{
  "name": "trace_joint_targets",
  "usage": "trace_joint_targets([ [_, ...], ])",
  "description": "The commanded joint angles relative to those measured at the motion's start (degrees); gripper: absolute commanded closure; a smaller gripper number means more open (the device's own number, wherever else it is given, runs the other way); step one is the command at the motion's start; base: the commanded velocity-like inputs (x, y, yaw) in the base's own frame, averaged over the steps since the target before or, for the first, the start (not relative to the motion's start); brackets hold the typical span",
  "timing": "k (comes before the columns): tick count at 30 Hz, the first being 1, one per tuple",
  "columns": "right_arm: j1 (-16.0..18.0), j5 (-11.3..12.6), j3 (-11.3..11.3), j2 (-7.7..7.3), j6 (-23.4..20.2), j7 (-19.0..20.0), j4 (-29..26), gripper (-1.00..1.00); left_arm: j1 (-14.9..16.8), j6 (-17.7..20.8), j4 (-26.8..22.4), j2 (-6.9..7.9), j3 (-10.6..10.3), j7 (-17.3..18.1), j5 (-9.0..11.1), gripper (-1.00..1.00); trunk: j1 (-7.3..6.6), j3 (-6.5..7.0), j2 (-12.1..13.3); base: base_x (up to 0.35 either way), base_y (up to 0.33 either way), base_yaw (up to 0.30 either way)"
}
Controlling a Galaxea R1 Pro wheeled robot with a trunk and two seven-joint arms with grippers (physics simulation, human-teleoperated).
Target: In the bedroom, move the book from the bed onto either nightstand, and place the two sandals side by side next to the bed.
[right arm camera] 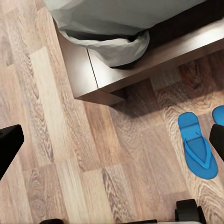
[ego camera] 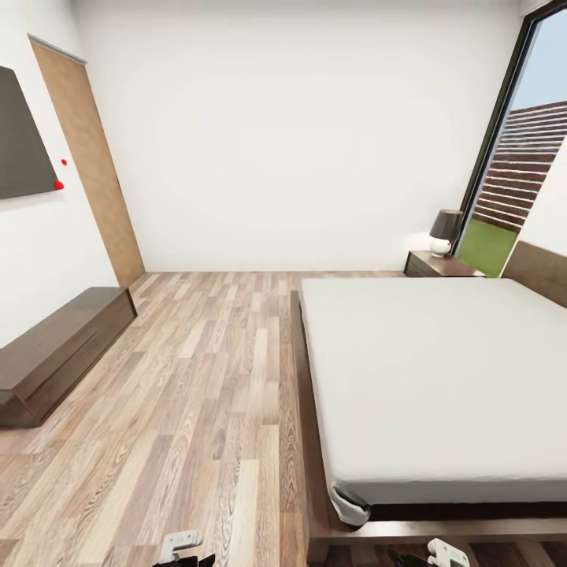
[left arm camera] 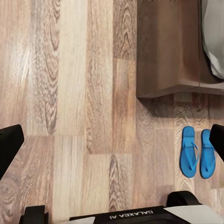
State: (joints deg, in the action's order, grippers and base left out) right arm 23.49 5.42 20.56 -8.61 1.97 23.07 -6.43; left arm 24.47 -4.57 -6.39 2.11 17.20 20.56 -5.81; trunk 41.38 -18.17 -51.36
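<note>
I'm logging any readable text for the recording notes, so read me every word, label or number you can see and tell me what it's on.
"GALAXEA AI", printed upside down as shown in the left wrist view, on the robot's black body panel.
No other text: the sandals, the bed frame, the nightstand with its lamp, and the dark wall panel carry no readable lettering.

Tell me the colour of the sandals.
Bright blue sandals, clearest in the left wrist view.

Plank floor [left arm camera: 70, 93] bears two sandals [left arm camera: 198, 152]; bed [ego camera: 425, 378] bare.
</note>
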Motion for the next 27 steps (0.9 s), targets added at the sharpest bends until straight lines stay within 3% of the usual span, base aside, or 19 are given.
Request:
trace_joint_targets([
  [1,0.0,0.6,-0.2,-0.02,0.1,0.2,0.1,-1.0,0.0,-0.3,0.1,0.0,0.5,0.2,-0.6,-1.0,-0.22,0.12,0.4,0.0,0.0,0.0],
  [27,0.0,0.6,-0.2,-0.02,0.1,0.2,0.1,-1.0,0.0,-0.3,0.1,0.01,0.5,0.2,-0.6,-1.0,-0.66,2.26,1.2,0.0,0.0,0.0],
])
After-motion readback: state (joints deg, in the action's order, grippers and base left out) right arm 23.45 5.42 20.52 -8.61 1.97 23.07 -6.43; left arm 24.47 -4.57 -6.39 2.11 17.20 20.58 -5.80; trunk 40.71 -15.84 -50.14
